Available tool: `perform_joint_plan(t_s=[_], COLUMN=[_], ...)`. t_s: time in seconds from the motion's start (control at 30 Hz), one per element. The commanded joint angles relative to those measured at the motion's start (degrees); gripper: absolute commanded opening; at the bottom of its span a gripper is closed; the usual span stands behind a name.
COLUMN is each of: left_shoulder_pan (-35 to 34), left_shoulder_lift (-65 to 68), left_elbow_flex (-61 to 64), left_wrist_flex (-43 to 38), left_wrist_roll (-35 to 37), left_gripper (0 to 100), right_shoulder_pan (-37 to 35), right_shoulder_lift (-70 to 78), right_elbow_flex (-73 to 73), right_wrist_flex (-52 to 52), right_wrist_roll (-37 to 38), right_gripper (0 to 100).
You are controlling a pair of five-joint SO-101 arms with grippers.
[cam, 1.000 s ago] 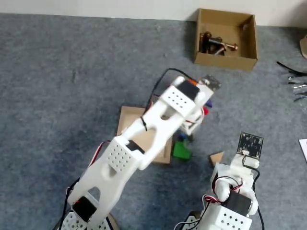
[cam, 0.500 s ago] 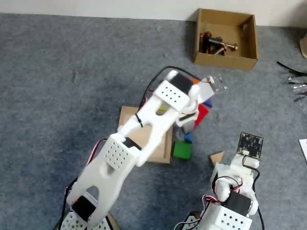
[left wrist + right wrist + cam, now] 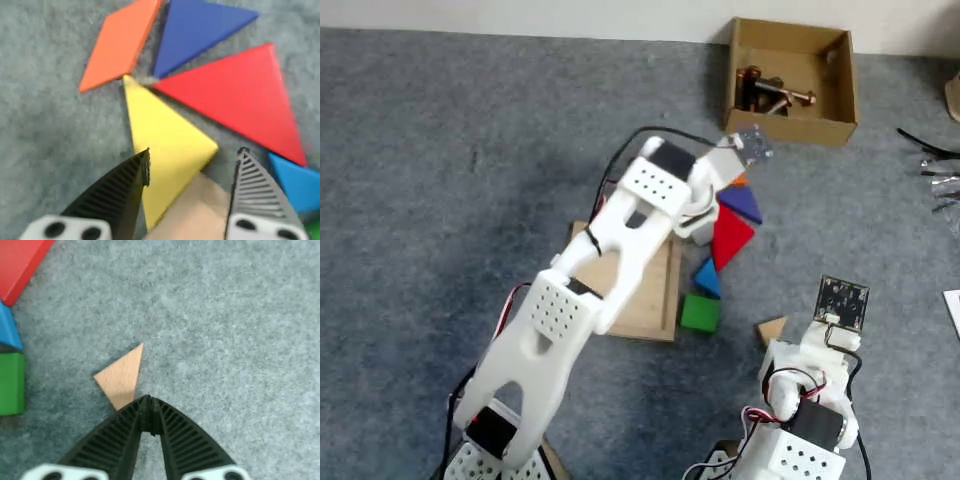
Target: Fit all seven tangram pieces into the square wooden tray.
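Wooden tray (image 3: pixel 658 298): on the bench (image 3: pixel 440 150), under my left arm, just behind my left hand (image 3: pixel 194 155). Red triangle (image 3: pixel 235 95): beyond that hand. Yellow triangle (image 3: pixel 165 145): between its wide-open fingers, not gripped. Plain wood triangle (image 3: pixel 121 375): just ahead of my right hand (image 3: pixel 148 401), closed and empty.

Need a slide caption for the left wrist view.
Open left gripper over the yellow triangle, beside orange parallelogram, dark blue triangle and red triangle.
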Motion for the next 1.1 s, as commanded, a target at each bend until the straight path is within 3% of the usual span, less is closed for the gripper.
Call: perform_joint_plan(t_s=[0.0,0.77,1.07], left_shoulder_pan=[-1.0,-4.3,-4.2], left_shoulder_lift=[2.2,2.0,2.2], left_elbow_flex=[-2.5,-2.6,-10.2], left_wrist_flex=[-5.7,-8.3,-0.4], left_wrist_roll=[-0.3,0.0,0.0], left_gripper=[26,26,29], right_shoulder_pan=[0.5,0.5,0.5], right_shoulder_lift=[-0.3,-0.3,-0.3], right_elbow_flex=[8.6,8.6,8.6], right_wrist_flex=[0.3,0.3,0.3], right_wrist_roll=[-0.8,-0.8,-0.8], right_gripper=[0.5,0.5,0.5])
